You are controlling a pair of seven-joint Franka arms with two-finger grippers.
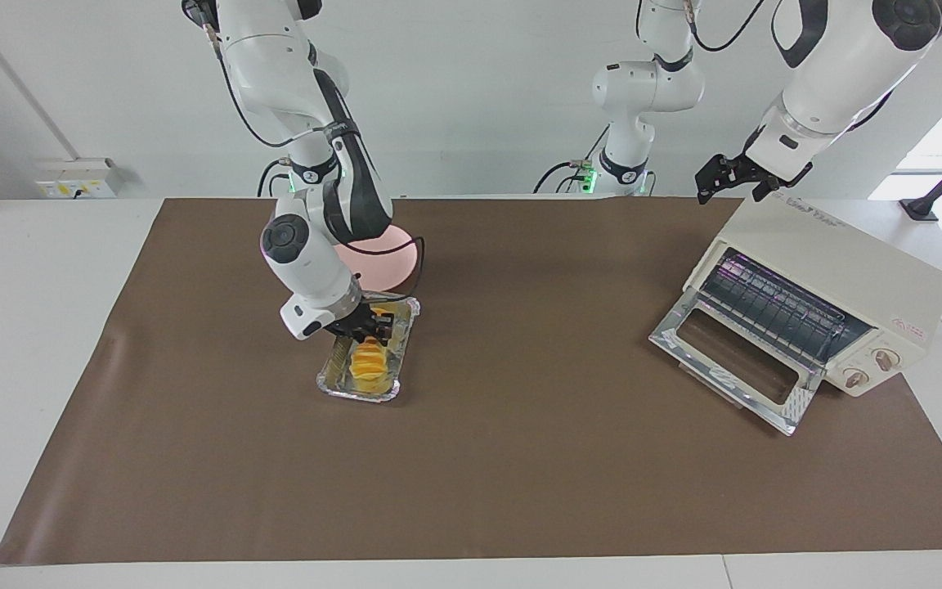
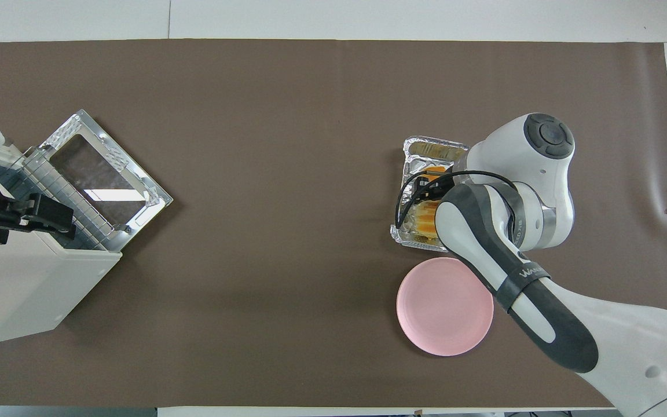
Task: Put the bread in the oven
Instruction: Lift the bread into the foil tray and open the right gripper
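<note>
- Yellow-orange and ridged crosswise like a row of slices, the bread (image 1: pixel 370 364) lies lengthwise in the foil tray (image 1: pixel 356 394), toward the right arm's end of the worktop (image 1: pixel 520 474) and about midway between its long edges.
- Right gripper (image 1: pixel 363 331) is low in the tray, around the middle of the bread. I cannot tell whether it clamps the loaf or has let it go.
- Left gripper (image 1: pixel 733 182) waits over the top of the oven (image 1: pixel 839 270), at the front edge by the open door. Its fingers are spread wide and hold nothing.
- The oven sits at the left arm's end of the worktop, well apart from the tray. Its glass door (image 1: pixel 733 360) is dropped open toward the middle of the worktop, and the rack (image 1: pixel 773 307) is bare.
- A pink plate (image 1: pixel 401 249) lies just beside the tray, nearer the robots.
- Handling, as a judgement: the loaf looks light and soft, so a hard pinch could dent it or part the slices. A gentle hold across the narrow width near the middle should keep it level.
- The thin tray looks likely to crumple or slide if nudged.
- The bread is not yet in the oven.
</note>
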